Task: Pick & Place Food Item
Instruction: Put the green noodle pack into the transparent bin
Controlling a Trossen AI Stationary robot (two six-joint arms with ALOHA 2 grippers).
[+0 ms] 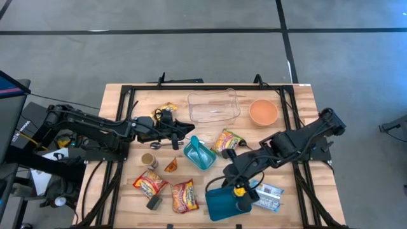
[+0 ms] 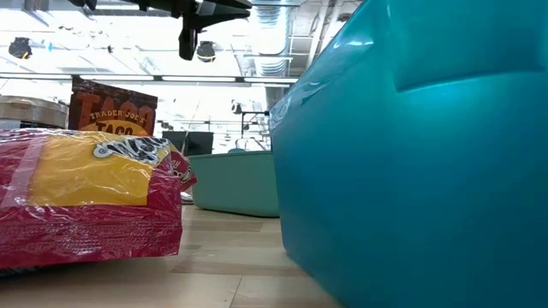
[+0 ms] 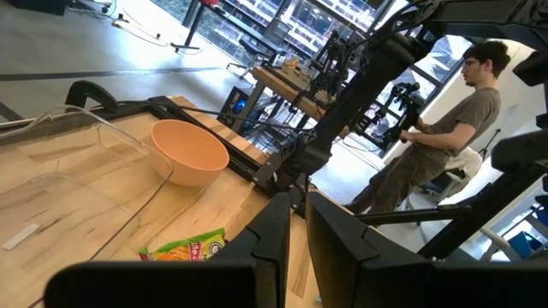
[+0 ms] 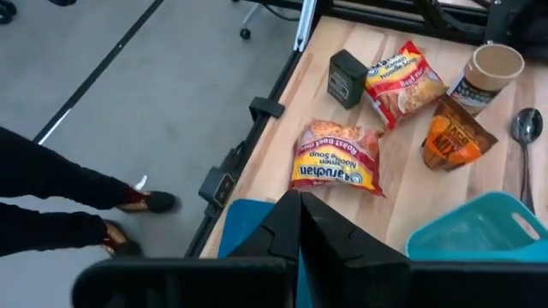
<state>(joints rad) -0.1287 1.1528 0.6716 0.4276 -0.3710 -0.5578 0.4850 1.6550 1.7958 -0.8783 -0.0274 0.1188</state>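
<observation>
The right gripper [image 1: 240, 189], fingers together and empty, hangs above the teal bin [image 1: 222, 203] – the ramen packet [image 4: 336, 157] just beyond it is light, crinkly, slippery, best pinched at an edge seam – while the left gripper [image 1: 180, 131], nearly closed, waits well apart.

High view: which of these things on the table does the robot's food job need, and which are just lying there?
Probably the job:
ramen pack, snack bag, teal bin, right gripper above that bin.

Lying about:
spoon, cup, orange bowl, small dark box. The left gripper waits near the clear tray.
</observation>
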